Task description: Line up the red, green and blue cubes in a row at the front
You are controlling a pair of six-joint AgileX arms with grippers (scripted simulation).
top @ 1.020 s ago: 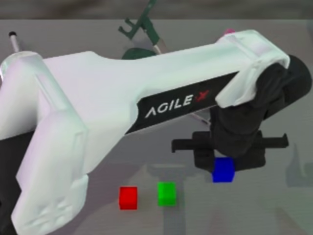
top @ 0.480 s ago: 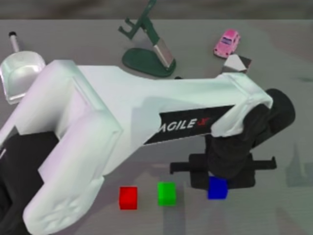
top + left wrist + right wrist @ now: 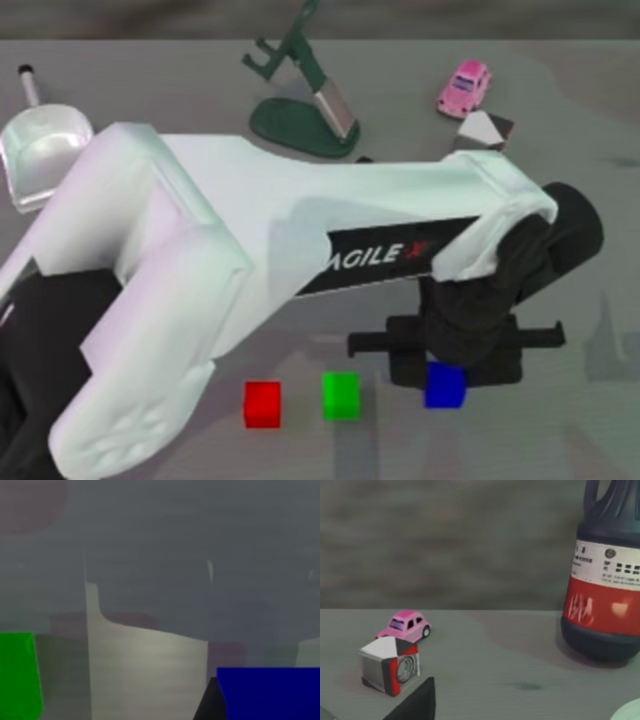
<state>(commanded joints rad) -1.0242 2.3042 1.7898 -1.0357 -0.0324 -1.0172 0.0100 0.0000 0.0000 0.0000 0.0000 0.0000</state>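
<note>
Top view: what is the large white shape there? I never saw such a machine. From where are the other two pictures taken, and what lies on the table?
The white shape is the left arm of a two-armed AgileX robot, seen from a camera above the table. Its pincer hangs over the blue cube; whether it grips the cube cannot be seen. The red cube and green cube stand left of it in a row. Farther back lie a pink toy car, a grey-and-white block, a green stand and a white scoop. The other two pictures come from wrist cameras: the left shows the green and blue cubes close up, the right shows the car, the block and a dark bottle. The right arm is outside the top view.
</note>
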